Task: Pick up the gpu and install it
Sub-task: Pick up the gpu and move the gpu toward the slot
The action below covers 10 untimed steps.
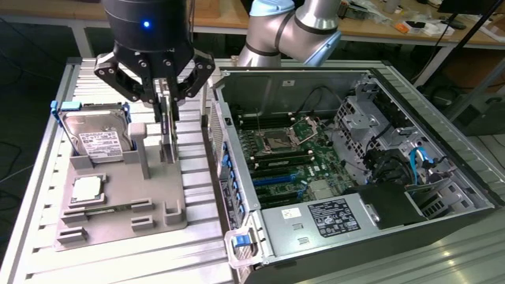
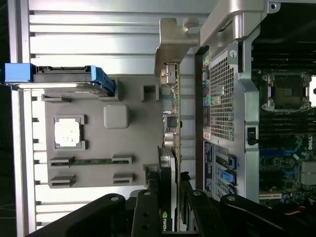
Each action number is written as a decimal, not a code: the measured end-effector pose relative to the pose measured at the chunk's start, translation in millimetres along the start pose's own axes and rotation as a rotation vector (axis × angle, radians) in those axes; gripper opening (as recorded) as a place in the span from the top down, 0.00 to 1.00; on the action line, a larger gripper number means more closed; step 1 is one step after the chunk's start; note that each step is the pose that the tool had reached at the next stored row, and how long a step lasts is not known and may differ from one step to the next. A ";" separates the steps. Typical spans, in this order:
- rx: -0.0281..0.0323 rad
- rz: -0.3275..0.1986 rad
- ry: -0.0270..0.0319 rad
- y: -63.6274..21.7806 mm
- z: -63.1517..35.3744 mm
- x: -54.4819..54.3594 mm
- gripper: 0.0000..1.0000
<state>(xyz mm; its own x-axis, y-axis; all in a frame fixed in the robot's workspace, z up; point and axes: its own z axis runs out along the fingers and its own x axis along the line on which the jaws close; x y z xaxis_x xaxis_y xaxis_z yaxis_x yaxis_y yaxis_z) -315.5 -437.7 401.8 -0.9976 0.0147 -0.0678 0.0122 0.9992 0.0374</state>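
Note:
The gpu [image 1: 168,131] is a thin dark card standing on edge, pinched between the black fingers of my gripper [image 1: 165,100], which is shut on its upper edge. It hangs upright over the right side of the grey parts holder [image 1: 118,228], its lower edge close to the holder. I cannot tell whether it still touches the holder. In the wrist view the gpu [image 2: 173,123] runs edge-on away from my gripper [image 2: 171,202], with its silvery metal bracket [image 2: 173,47] at the far end. The open computer case [image 1: 316,165] lies just to the exterior view's right of the card.
On the holder sit a silver hard drive [image 1: 99,139] in a blue carrier, a square processor chip [image 1: 85,188] and a memory stick [image 1: 103,208]. Inside the case the motherboard [image 1: 284,154] shows blue slots [image 1: 276,176]. The case's perforated wall [image 2: 222,94] stands close beside the card.

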 end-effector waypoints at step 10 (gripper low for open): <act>0.0001 0.000 0.0002 0.7 -9.1 -27.4 0.73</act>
<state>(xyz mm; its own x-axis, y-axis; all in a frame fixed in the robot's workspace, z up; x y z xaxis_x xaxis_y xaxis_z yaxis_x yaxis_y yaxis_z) -288.8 -437.8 412.7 -0.9976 0.0147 -0.0676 0.0122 0.9992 0.0373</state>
